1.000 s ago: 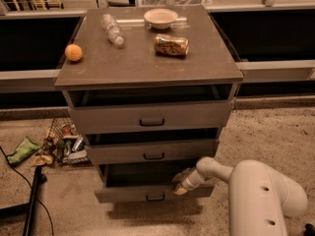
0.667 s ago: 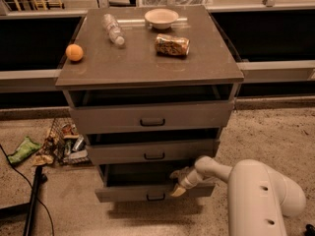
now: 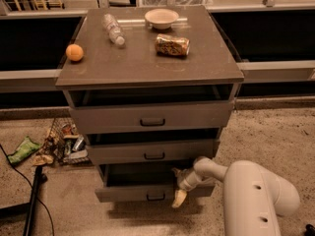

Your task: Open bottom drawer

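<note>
Drawer cabinet and gripper: condition as observed

Cabinet (image 3: 147,68), grey, with three drawers, fills the middle of the view and rises above and to the left of the gripper. The robot's pale arm (image 3: 256,198) enters from the lower right and reaches leftward to the cabinet's lowest level.

The top drawer (image 3: 197,116) is the widest front and sits well above the gripper, with a dark gap over it. The middle drawer (image 3: 123,152) is just above the gripper and also shows a dark gap along its upper edge. The bottom drawer (image 3: 128,193) is the lowest of the three. It stands out from the cabinet body, its dark interior is visible behind the front, and the gripper is at its right portion. Its small dark handle (image 3: 155,196) lies just left of the gripper.

The gripper (image 3: 179,188) is at the upper edge of the bottom drawer's front, right of centre, with a yellowish tip hanging in front of the panel. It is fully open, and does not have hold of the front.

On the cabinet top, far above the gripper: a bowl (image 3: 161,17) at the back, a clear bottle (image 3: 113,29) lying to its left, a can (image 3: 172,45) on its side, and an orange (image 3: 74,52) near the left edge.

A pile of litter (image 3: 61,144) lies on the floor well to the left of the gripper.
</note>
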Controlling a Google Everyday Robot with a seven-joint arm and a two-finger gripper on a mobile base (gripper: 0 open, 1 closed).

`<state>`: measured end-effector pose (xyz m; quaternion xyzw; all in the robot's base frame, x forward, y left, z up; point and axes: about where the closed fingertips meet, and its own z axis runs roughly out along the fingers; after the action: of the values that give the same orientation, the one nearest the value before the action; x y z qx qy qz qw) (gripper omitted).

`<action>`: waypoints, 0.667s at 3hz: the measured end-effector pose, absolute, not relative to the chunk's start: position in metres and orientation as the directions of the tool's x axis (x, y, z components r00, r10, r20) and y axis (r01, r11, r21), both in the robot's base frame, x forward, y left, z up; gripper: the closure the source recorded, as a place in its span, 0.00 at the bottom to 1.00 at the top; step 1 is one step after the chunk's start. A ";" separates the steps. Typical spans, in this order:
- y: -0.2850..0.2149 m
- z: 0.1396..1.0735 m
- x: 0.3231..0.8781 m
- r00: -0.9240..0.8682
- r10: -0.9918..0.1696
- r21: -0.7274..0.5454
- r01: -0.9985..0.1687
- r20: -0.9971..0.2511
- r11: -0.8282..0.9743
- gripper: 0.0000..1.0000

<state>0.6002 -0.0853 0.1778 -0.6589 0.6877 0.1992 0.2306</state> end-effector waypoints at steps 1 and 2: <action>-0.078 0.162 0.570 -0.043 -0.827 0.064 -0.998 -0.560 0.009 0.00; -0.076 0.163 0.544 -0.061 -0.843 0.119 -0.993 -0.535 -0.004 0.15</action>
<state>0.5436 -0.0757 0.1625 -0.6669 0.6881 0.2389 0.1570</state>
